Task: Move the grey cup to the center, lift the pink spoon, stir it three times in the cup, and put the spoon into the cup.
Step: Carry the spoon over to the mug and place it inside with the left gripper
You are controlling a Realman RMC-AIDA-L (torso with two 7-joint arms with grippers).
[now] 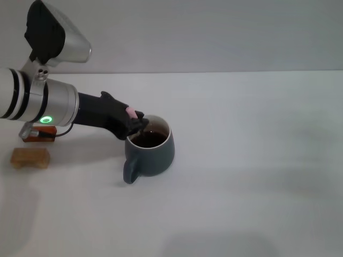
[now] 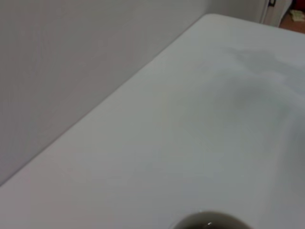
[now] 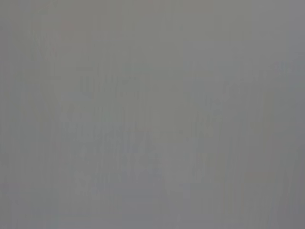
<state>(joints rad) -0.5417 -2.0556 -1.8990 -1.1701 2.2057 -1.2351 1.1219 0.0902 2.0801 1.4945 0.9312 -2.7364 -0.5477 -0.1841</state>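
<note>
1 grey cup (image 1: 151, 151), 1 pink spoon (image 1: 130, 112), 2 wooden blocks (image 1: 30, 157).

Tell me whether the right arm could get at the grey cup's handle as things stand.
Probably yes, though the right arm is out of the head view. The grey cup turns its handle toward the robot, with bare table on its right side. The left gripper holds the pink spoon at the far rim.
</note>
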